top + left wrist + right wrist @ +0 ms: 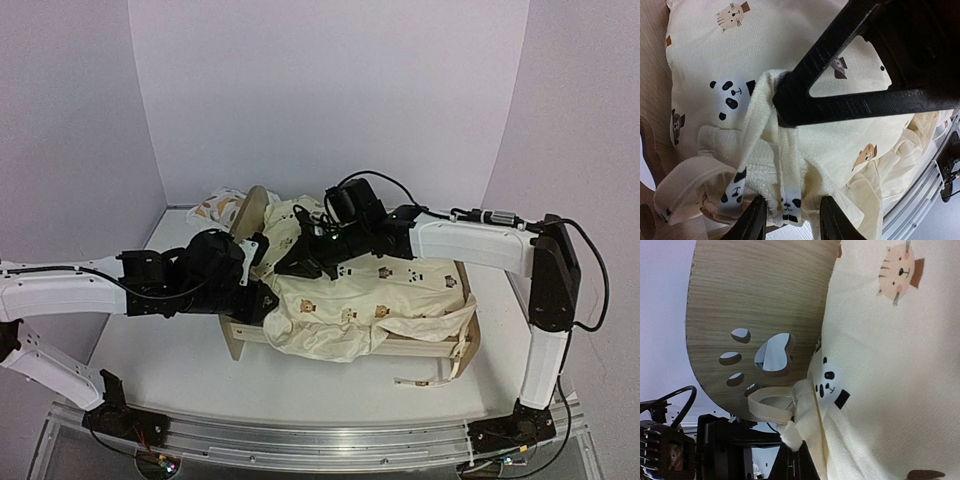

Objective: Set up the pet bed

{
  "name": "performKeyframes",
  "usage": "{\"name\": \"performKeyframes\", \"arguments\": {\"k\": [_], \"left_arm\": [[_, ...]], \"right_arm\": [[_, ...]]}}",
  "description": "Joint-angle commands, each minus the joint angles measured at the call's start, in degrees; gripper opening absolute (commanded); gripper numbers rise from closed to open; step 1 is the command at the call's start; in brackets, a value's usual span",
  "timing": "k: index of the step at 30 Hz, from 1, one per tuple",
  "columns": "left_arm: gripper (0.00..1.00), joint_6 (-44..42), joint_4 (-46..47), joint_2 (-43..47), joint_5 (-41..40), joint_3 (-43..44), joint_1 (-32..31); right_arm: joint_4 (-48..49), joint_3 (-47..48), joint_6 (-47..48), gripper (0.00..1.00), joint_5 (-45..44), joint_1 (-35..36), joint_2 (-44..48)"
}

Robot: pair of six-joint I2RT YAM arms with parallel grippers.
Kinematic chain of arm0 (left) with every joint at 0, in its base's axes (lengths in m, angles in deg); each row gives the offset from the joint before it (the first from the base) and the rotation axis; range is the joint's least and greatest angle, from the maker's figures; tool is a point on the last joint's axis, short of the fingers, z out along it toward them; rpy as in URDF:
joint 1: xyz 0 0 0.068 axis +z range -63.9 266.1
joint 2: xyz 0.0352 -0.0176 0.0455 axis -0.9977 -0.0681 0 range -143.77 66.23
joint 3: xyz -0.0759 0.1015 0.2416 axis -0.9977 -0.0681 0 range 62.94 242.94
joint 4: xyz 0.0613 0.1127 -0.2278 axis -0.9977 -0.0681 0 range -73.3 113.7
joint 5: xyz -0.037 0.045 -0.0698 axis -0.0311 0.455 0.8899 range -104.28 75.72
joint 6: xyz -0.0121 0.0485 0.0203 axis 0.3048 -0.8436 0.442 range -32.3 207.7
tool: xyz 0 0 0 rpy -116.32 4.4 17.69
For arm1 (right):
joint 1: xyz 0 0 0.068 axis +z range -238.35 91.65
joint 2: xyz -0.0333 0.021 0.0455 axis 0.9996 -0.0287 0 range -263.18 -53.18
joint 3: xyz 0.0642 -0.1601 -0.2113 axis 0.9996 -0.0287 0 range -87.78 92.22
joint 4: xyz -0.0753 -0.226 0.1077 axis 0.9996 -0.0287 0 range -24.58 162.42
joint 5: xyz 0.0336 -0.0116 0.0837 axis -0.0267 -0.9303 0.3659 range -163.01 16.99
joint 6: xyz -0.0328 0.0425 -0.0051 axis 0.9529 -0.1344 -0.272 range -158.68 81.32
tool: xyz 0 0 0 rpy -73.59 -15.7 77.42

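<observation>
The pet bed [415,348] stands mid-table, its plywood end board with the paw cutout close in the right wrist view [755,300]. The cream animal-print quilt [370,290] is draped over it and hides the striped base. My right gripper [300,268] is shut on a fabric tie at the quilt's corner [799,455] beside the left end board. My left gripper [265,300] is at the bed's near left corner. Its fingers are apart [790,220], with the tie's end hanging between them. The right gripper's fingers [840,107] pinch the fabric just above.
The leaf-print pillow [218,208] lies behind the bed's left end board, near the back wall. A loose quilt tie [420,380] trails onto the table in front of the bed's right end. A fabric loop [767,407] hangs by the paw cutout.
</observation>
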Motion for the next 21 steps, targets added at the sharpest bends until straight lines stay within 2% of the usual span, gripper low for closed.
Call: {"name": "performKeyframes", "arguments": {"k": [1,5,8,10,11,15,16,21], "left_arm": [[0.35,-0.19,3.71,-2.01,-2.85,1.22,-0.10],[0.20,-0.30,4.36,-3.24,-2.74,2.05,-0.09],[0.11,-0.36,4.62,-3.22,-2.64,2.35,-0.13],[0.08,-0.29,4.49,-3.10,-2.67,2.65,-0.10],[0.08,-0.19,4.33,-3.05,-2.86,2.75,-0.10],[0.08,0.39,3.00,-2.99,-3.78,3.41,-0.09],[0.08,0.57,2.49,-2.92,-4.12,3.63,-0.08],[0.12,1.08,-0.03,-2.35,-6.42,5.08,-0.10]], "right_arm": [[4.19,-0.56,-1.99,0.00,3.08,-0.22,0.82],[5.32,-1.87,-2.03,0.00,3.12,-0.22,1.58],[5.54,-2.90,-1.40,0.00,2.59,-0.20,1.95],[5.58,-3.14,-0.55,0.00,2.68,-0.21,2.04],[5.52,-3.22,0.44,0.04,2.98,-0.17,2.13],[5.02,-5.10,5.57,0.34,3.48,-0.23,4.53],[4.70,-6.04,6.97,0.38,3.18,-0.22,5.58],[3.24,-13.88,14.93,0.46,-0.17,2.08,12.96]]}}
